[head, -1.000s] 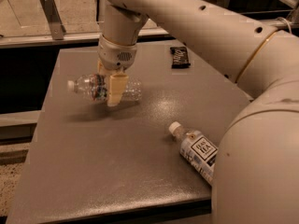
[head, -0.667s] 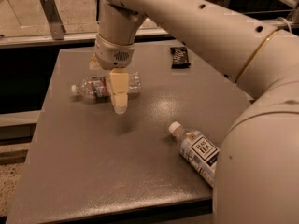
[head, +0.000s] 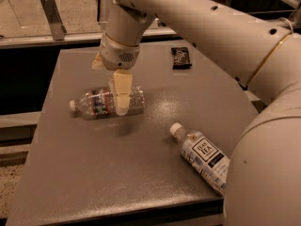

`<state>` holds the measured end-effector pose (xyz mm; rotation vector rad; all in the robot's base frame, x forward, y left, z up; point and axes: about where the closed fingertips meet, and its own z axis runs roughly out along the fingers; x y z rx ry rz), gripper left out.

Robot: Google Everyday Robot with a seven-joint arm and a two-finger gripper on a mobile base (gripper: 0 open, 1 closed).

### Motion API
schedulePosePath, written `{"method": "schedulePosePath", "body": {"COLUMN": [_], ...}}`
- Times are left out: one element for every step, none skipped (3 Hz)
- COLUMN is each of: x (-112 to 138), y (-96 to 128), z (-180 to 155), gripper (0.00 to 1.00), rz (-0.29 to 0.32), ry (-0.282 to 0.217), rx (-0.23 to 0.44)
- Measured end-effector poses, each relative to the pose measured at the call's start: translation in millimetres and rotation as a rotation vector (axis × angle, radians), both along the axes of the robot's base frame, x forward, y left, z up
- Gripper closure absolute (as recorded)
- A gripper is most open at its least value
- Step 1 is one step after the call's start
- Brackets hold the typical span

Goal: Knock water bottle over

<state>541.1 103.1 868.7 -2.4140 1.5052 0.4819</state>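
Note:
The water bottle [head: 96,103], small, clear and ribbed with a white cap and a red-white-green label, lies on its side on the grey table [head: 117,173], cap pointing left. My gripper [head: 120,105] hangs over the bottle's right half, its cream finger [head: 121,94] in front of the bottle.
A larger bottle [head: 202,155] with a white-and-blue label and black square logo lies on its side at the table's front right. A dark snack packet [head: 181,58] lies at the back right. My arm spans the upper right. The table's left edge is close to the water bottle.
The gripper has risen slightly and shifted a little. The water bottle has rolled slightly toward the front, still lying on its side.

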Motion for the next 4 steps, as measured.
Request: {"method": "schedulePosePath", "body": {"x": [14.2, 40.3, 60.5, 67.7], "y": [-19.3, -72.7, -123.6, -160.1], "z": [8.8, 33.5, 61.6, 84.1], "gripper": [0.0, 0.0, 0.0, 0.0], "rz": [-0.065, -0.191, -0.289, -0.36], "ry": [0.006, -0.021, -0.074, -0.113], "rx": [0.139, 0.319, 0.432, 0.518]}}
